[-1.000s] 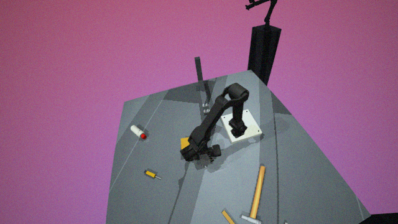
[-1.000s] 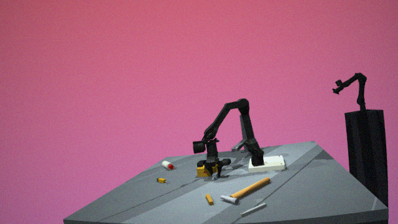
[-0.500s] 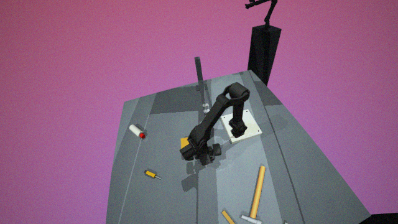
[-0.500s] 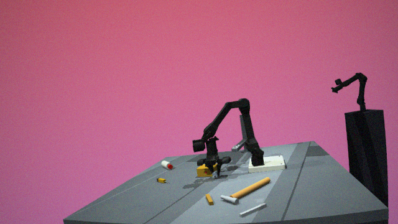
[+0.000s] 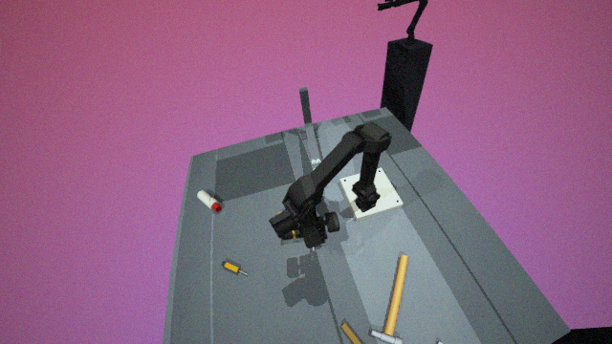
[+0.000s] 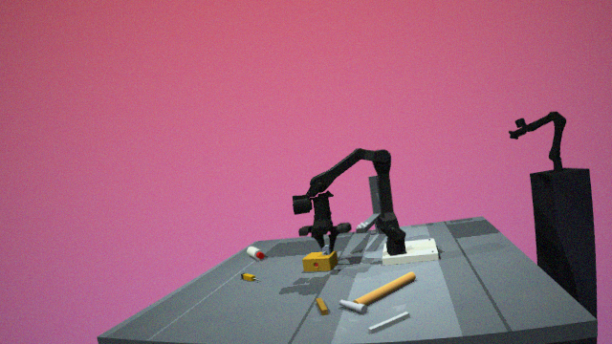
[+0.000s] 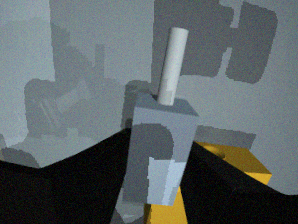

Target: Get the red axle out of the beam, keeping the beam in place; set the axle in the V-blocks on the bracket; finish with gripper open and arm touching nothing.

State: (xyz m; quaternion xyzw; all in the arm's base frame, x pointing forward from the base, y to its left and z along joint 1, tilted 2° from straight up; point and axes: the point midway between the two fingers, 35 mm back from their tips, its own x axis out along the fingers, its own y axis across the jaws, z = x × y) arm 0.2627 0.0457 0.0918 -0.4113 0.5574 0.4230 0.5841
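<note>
Preparing to drive out the axle, by the look of it | Grips grey block with white rod in the claw (image 5: 313, 246) (image 6: 327, 247) (image 7: 162, 136), clamped firm | Red axle (image 6: 316, 265) below claw, inside yellow beam (image 5: 294, 234) (image 6: 319, 262) (image 7: 245, 162) | Next: align rod with bore, push, beam unmoved

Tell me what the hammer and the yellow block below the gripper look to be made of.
The hammer's handle looks like smooth wood, going by its even tan-orange colour; its head is pale grey, probably metal. The yellow block could be painted metal or plastic: flat, uniform colour and crisp edges fit either.
</note>
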